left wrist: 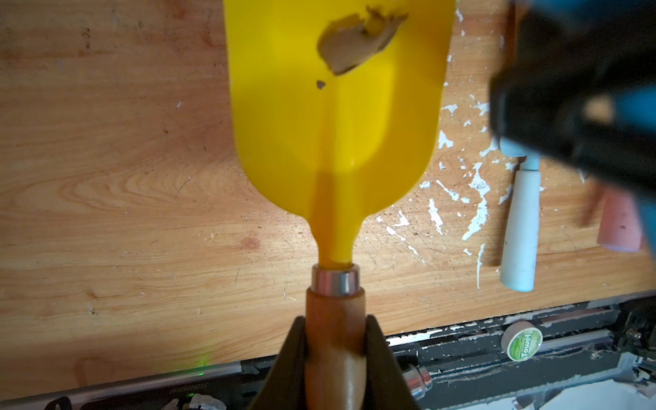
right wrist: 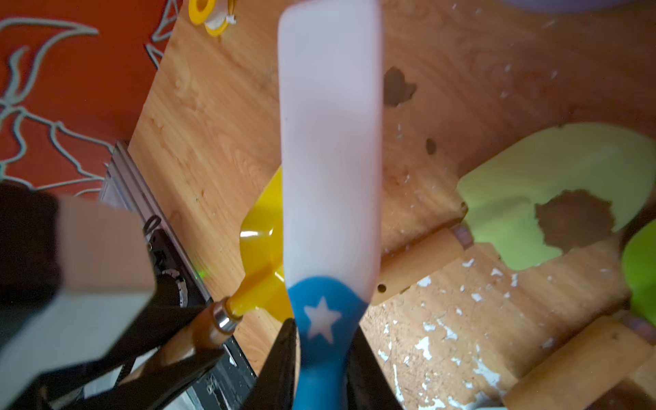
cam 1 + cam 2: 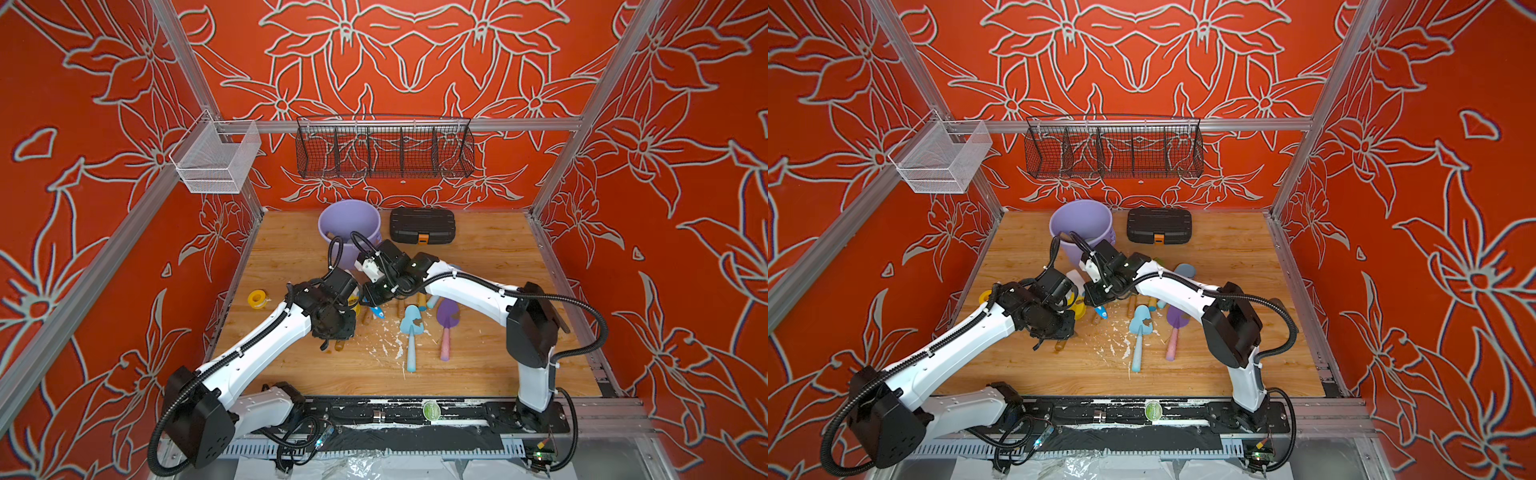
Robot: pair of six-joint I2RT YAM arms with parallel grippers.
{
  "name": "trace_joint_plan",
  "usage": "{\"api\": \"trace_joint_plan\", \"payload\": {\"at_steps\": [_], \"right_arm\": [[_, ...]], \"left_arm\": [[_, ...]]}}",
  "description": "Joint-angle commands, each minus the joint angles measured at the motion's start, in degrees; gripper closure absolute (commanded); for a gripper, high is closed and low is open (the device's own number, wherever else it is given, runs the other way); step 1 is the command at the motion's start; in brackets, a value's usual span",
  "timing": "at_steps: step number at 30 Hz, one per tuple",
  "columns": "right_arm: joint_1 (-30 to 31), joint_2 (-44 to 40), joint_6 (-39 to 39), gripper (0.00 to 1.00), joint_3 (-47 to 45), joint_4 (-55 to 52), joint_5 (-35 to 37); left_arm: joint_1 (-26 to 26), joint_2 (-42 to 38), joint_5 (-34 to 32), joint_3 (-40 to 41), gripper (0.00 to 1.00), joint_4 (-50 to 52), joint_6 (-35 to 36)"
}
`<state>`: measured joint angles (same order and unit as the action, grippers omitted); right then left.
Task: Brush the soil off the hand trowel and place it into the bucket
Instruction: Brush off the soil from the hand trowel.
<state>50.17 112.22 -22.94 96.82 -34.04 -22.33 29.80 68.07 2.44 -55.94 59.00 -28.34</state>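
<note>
Left gripper (image 1: 335, 332) is clamped on the yellow trowel (image 1: 333, 124) by its wooden handle. A brown soil smear (image 1: 355, 42) sits near the blade tip. Right gripper (image 2: 321, 342) pinches a blue-handled spatula (image 2: 330, 142) by its handle; contact unclear. Bucket (image 3: 357, 212) stands behind both arms. Best approach: lay the edge flat, sweep tipward, hold the trowel steady.

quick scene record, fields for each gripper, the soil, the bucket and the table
left gripper: shut on the yellow trowel, at its wooden handle
right gripper: shut on the blue-handled scraper
soil: brown smear on the yellow blade, not yet brushed off
bucket: upright at the back, beside the black case
table: blue trowel and purple trowel lying on it, white flecks around
</note>
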Motion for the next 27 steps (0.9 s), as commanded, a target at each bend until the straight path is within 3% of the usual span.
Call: {"api": "trace_joint_plan", "payload": {"at_steps": [1, 9, 16, 18, 24, 27], "right_arm": [[0.07, 1.43, 1.54, 1.0, 3.32, -1.89, -0.06], [0.94, -3.5, -0.85, 1.0, -2.86, 1.96, -9.84], [3.36, -4.12, -1.04, 1.0, -7.09, 1.13, -12.63], [3.35, -3.25, -0.48, 1.0, -6.93, -0.09, -11.5], [2.4, 0.77, 3.37, 1.0, -1.0, -6.89, 0.62], [1.11, 2.83, 4.19, 1.0, 2.36, -7.58, 2.56]], "left_arm": [[-0.45, -0.92, -0.92, 0.65, 1.0, 0.74, -0.37], [-0.44, -1.05, -0.86, 0.83, 1.0, 0.53, -0.36], [-0.44, -0.88, -0.78, 0.82, 1.0, 0.42, -0.3], [-0.44, -0.71, -0.68, 0.7, 1.0, 0.38, -0.2], [-0.45, -0.92, -0.77, 0.83, 1.0, 0.4, -0.31], [-0.44, -0.77, -0.77, 0.84, 1.0, 0.32, -0.31]]}}
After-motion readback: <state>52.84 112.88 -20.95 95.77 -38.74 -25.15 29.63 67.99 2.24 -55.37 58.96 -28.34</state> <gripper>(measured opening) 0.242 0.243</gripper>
